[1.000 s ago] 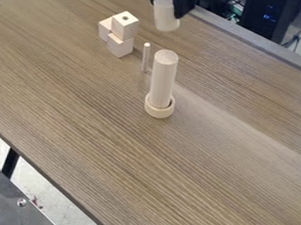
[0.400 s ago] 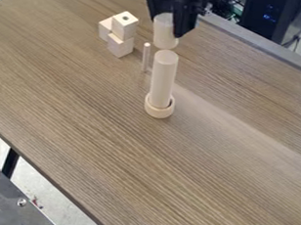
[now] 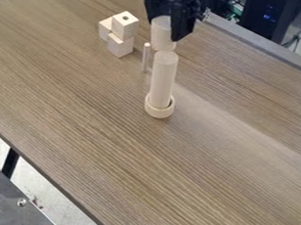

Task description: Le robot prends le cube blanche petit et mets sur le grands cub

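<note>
At the top of the view, the black gripper point(image 3: 166, 31) hangs down, shut on a short white cylinder point(image 3: 162, 34) held upright between its fingers. Directly below that piece stands a tall pale wooden cylinder point(image 3: 163, 78), upright with its foot inside a round wooden ring point(image 3: 159, 111). The short cylinder's lower end is right at the tall one's top; whether they touch I cannot tell.
Left of the tall cylinder, a thin wooden peg point(image 3: 145, 57) stands upright. Farther left is a small group of wooden cubes point(image 3: 121, 42), one stacked on top. The brown table point(image 3: 194, 172) has its far edge at upper right.
The gripper has come down and into fuller view with the short cylinder, from above and behind the tall cylinder to just over its top. The tall cylinder, peg and cubes stayed put.
</note>
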Robot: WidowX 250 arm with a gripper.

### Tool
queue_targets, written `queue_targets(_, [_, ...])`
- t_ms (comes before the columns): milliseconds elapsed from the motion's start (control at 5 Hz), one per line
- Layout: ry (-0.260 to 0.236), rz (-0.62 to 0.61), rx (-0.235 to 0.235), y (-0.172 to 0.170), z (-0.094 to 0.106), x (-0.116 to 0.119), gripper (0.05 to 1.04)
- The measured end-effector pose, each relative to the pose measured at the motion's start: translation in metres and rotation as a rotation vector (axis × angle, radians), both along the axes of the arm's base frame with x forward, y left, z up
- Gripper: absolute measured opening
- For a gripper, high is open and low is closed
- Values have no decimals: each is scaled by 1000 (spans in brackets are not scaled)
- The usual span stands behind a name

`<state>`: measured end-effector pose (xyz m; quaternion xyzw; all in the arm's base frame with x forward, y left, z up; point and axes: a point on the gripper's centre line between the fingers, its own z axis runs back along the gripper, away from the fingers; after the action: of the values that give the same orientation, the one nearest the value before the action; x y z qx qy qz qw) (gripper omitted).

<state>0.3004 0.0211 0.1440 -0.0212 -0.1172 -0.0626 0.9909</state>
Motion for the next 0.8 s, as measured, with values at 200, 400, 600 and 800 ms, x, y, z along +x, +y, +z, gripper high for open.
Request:
queue_targets(200, [1, 0, 7, 0, 0, 0, 531])
queue_targets(400, [-1, -6, 15, -1, -1, 1, 531])
queue_targets(600, [1, -7, 18, -1, -2, 1, 531])
queue_targets(800, [10, -14, 24, -4, -6, 3, 531])
